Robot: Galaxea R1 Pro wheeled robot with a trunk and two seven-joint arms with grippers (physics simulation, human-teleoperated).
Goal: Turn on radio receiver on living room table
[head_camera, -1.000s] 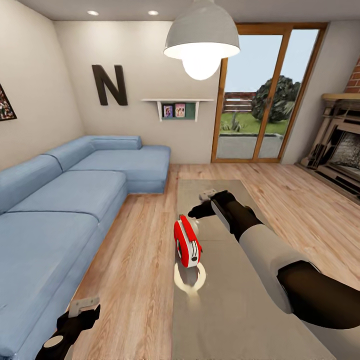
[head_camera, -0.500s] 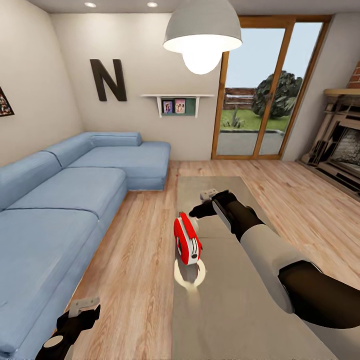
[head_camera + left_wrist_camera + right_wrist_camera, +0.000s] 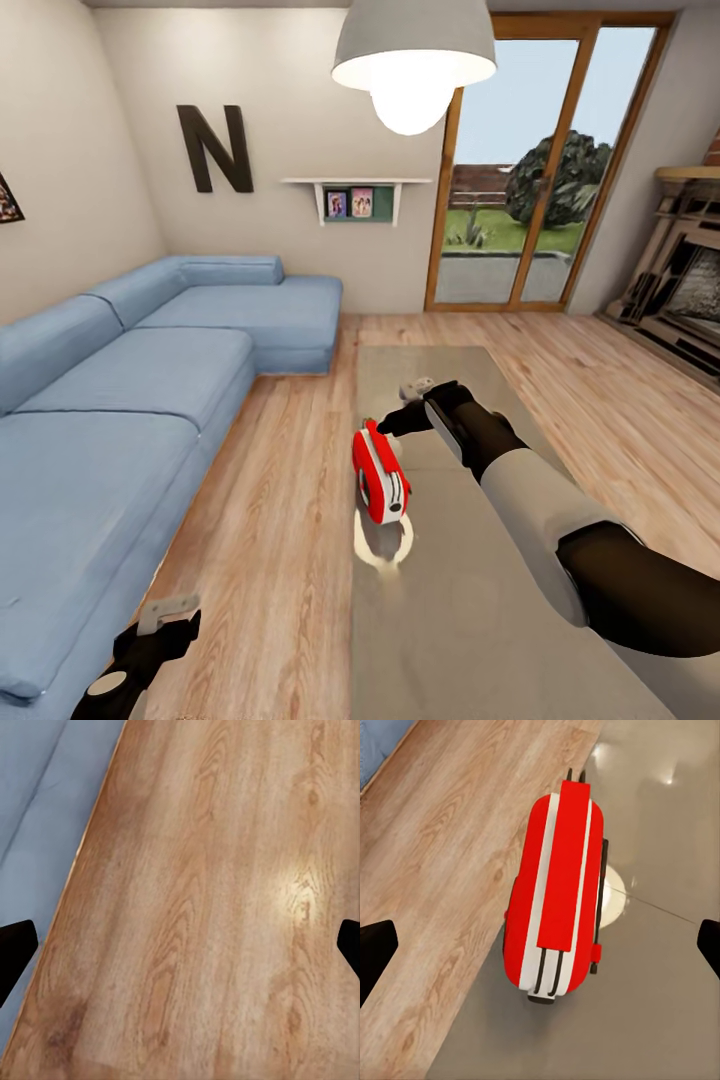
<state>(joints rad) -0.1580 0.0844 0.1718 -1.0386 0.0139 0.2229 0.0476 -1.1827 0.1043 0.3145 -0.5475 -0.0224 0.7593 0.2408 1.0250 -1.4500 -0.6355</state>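
Note:
The bright-red radio receiver [image 3: 380,480] stands upright near the left edge of the long glossy grey-brown table [image 3: 440,610]. My right gripper [image 3: 400,408] hovers just beyond the radio's far end, slightly above it, and is open. In the right wrist view the radio [image 3: 556,896] shows from above, with its red top strip and white trim, between the two widely spread dark fingertips [image 3: 376,952]. My left gripper [image 3: 165,625] hangs low at the near left over the wood floor [image 3: 210,907], open and holding nothing.
A blue L-shaped sofa [image 3: 120,400] runs along the left, with a strip of plank floor [image 3: 290,480] between it and the table. A white pendant lamp [image 3: 412,55] hangs overhead. Glass doors [image 3: 520,170] stand at the back and a fireplace [image 3: 690,280] at the right.
The whole head view has shifted slightly, so the camera moved. The right gripper's dark finger now sits a little closer to the radio's far end. The left arm looks unchanged.

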